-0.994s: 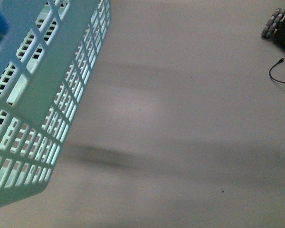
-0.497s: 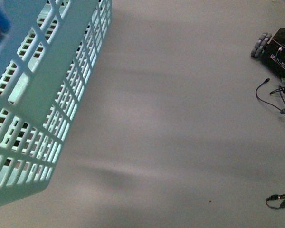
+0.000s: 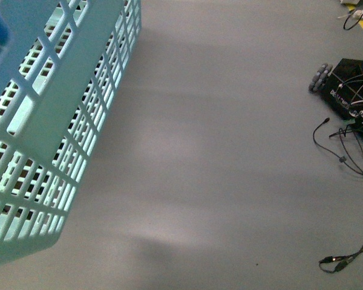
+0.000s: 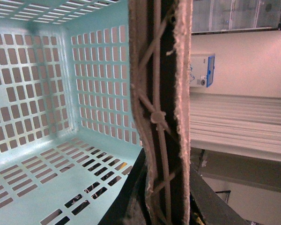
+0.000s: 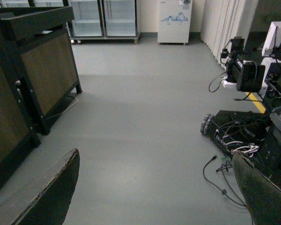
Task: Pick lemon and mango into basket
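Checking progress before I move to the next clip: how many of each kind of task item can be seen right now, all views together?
basket: 1
lemon: 0 in view
mango: 0 in view
Total: 1
The part of the basket's inside that the left wrist view shows holds no fruit.

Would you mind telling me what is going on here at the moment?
The left gripper looks clamped on the grey-brown ribbed handle of the light aqua slotted plastic basket, holding it up over the grey floor. The part of the basket's inside in view is empty, and no fruit shows in any view. The right gripper is open and holds nothing.
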You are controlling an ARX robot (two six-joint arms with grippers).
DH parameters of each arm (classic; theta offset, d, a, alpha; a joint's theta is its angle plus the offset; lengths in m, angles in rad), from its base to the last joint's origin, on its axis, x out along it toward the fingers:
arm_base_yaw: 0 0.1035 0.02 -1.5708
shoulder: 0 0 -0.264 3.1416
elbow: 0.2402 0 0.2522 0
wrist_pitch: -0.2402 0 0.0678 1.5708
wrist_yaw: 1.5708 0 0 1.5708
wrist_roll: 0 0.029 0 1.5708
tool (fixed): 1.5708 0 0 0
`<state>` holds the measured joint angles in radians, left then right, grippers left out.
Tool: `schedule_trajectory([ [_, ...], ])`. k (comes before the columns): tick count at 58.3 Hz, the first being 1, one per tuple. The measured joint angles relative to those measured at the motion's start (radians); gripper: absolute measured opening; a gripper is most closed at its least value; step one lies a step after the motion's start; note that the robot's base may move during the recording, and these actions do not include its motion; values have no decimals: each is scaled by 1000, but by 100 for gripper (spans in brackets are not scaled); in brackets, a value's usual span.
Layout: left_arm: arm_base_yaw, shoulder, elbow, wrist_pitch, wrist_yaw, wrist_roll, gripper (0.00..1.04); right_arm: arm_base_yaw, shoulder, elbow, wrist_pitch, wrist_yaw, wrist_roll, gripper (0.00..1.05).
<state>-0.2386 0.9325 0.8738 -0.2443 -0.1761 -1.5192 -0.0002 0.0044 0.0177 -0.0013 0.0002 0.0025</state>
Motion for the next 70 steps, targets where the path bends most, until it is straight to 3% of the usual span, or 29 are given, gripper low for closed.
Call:
schedule_trajectory([
  [70, -3, -1, 1, 0, 2, 0, 8, 0, 0, 0, 0, 4, 0, 96],
])
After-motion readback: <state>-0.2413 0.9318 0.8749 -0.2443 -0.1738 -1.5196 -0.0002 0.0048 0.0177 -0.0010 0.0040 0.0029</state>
